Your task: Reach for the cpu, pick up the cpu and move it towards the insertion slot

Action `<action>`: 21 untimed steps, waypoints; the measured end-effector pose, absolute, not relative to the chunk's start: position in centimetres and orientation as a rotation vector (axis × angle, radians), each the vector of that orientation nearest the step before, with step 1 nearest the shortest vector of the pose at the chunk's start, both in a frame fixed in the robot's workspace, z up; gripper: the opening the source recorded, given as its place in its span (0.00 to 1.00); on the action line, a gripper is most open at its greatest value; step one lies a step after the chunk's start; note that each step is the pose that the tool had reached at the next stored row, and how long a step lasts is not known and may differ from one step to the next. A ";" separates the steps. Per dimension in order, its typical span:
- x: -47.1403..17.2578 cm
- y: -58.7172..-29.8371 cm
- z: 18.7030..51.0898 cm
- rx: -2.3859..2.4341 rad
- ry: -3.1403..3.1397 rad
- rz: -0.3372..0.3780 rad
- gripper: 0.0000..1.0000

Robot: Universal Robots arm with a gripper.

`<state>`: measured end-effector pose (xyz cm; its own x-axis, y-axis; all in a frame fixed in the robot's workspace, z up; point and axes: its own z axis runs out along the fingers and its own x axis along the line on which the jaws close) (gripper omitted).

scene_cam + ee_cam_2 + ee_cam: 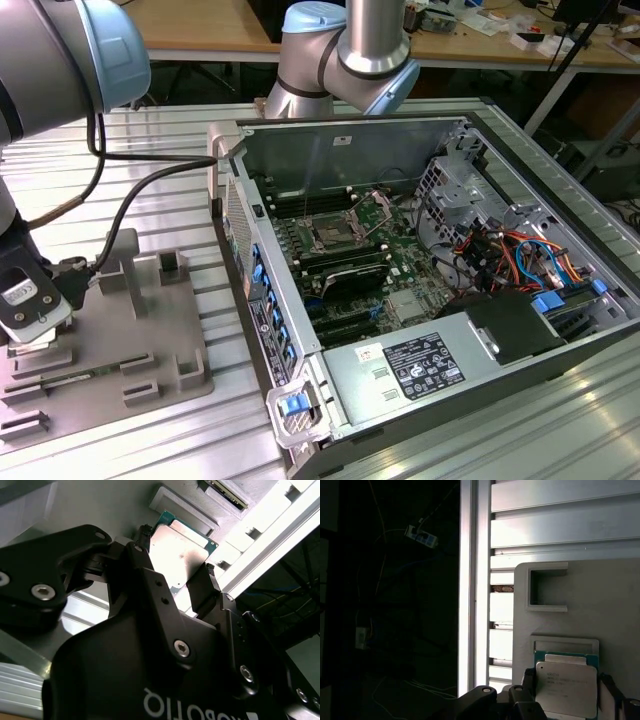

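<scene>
In the exterior view, the gripper (35,322) stands low over the grey tray (120,375) at the exterior view's left. It is well apart from the insertion slot (330,236) inside the open computer case (450,150).

In the second wrist view, the fingers (202,587) pinch the cpu (182,550) by two opposite edges.

In the first wrist view, the cpu (567,687) lies flat between them, just beside a raised frame on the tray.

We judge this to be the pick-up step. A lift calls for a straight, level rise, since the chip is thin and the hold narrow.
</scene>
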<state>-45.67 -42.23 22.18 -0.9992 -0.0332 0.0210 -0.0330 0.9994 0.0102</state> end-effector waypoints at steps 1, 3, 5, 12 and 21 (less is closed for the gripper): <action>-45.7 -42.2 22.2 0.052 -3.120 -0.015 0.55; -45.7 -42.2 22.2 0.052 -3.120 -0.015 0.55; -45.7 -42.2 22.3 0.052 -3.120 -0.015 0.55; -45.7 -42.2 22.3 0.052 -3.120 -0.015 0.55; -45.7 -42.2 22.6 0.052 -3.120 -0.015 0.55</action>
